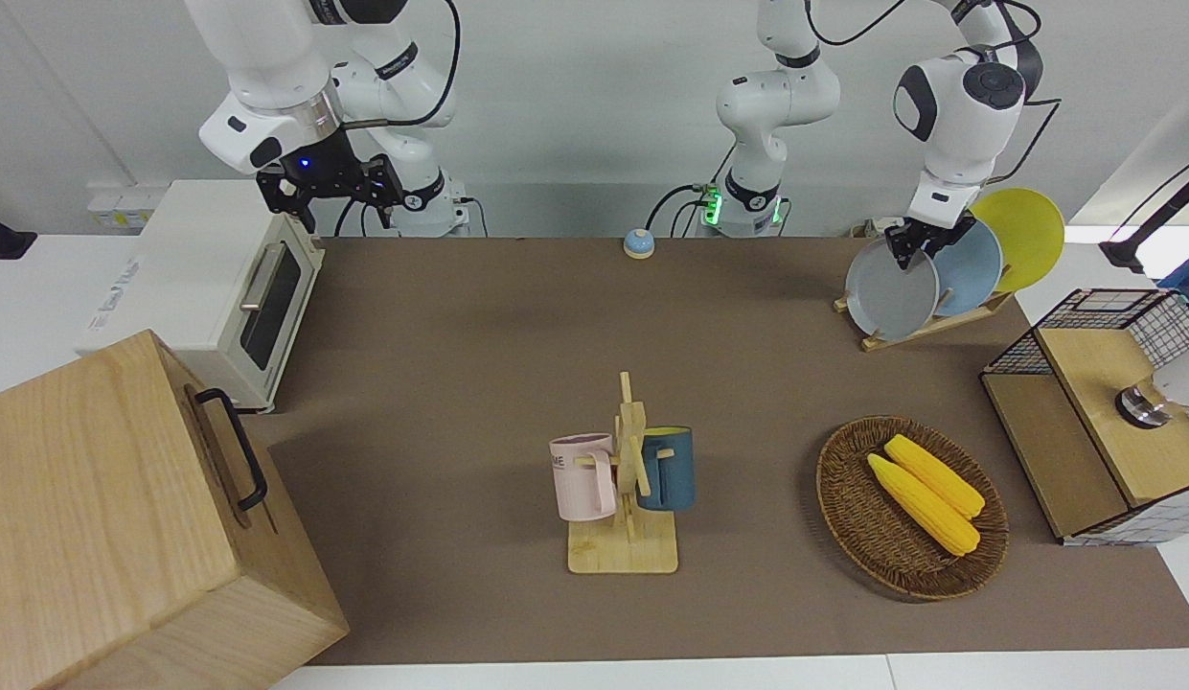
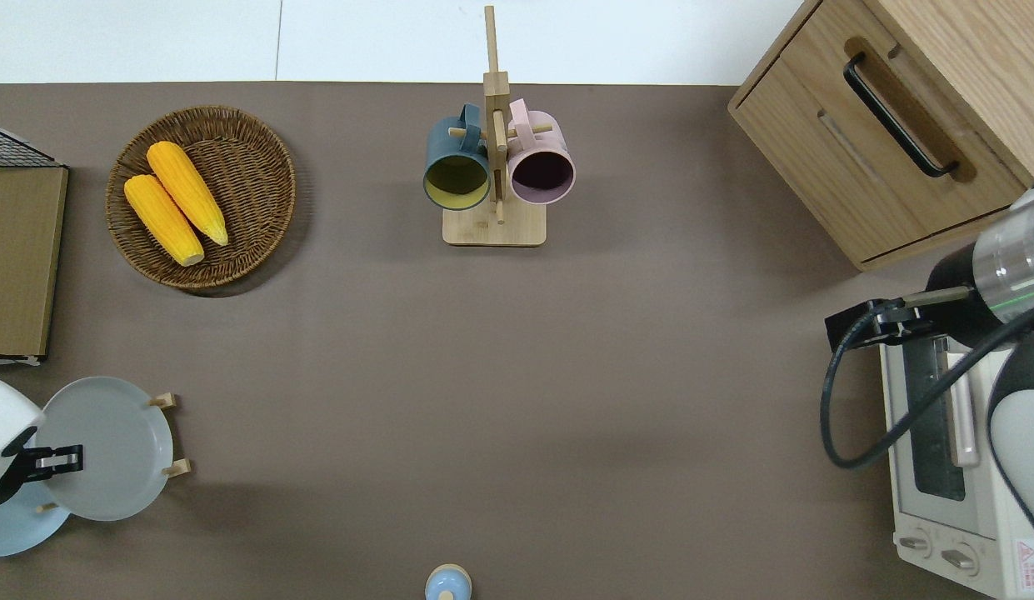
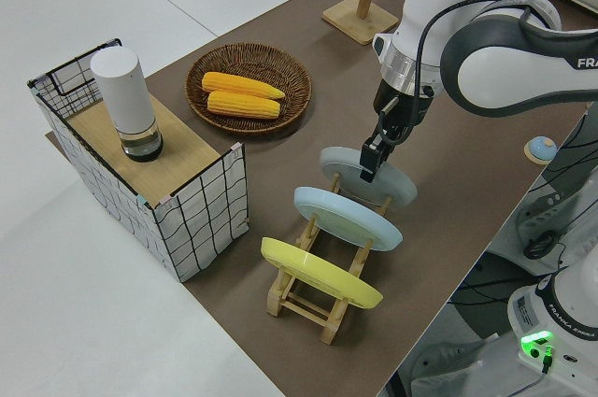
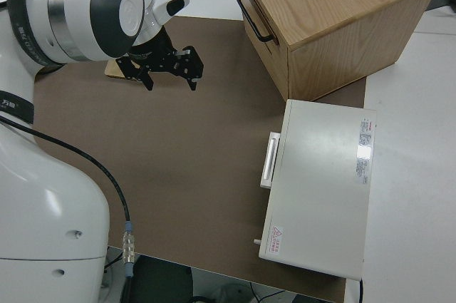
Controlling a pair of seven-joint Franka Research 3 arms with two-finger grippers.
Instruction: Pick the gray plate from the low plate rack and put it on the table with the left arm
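The gray plate (image 1: pixel 886 297) stands slanted in the low plate rack (image 1: pixel 925 329), in the slot toward the right arm's end. It also shows in the overhead view (image 2: pixel 108 446) and the left side view (image 3: pixel 397 190). My left gripper (image 1: pixel 908 251) is at the plate's upper rim, seen too from overhead (image 2: pixel 57 458) and from the side (image 3: pixel 371 162). The plate rests in the rack (image 3: pixel 308 299) on the brown table (image 1: pixel 479 364). My right gripper (image 4: pixel 171 78) is open and empty, its arm parked.
A light blue plate (image 1: pixel 972 264) and a yellow plate (image 1: pixel 1030 230) fill the rack's other slots. A corn basket (image 1: pixel 910 508) and a wire crate (image 1: pixel 1092 412) lie farther out. A mug stand (image 1: pixel 625 479), toaster oven (image 1: pixel 220 287) and wooden cabinet (image 1: pixel 105 517) stand elsewhere.
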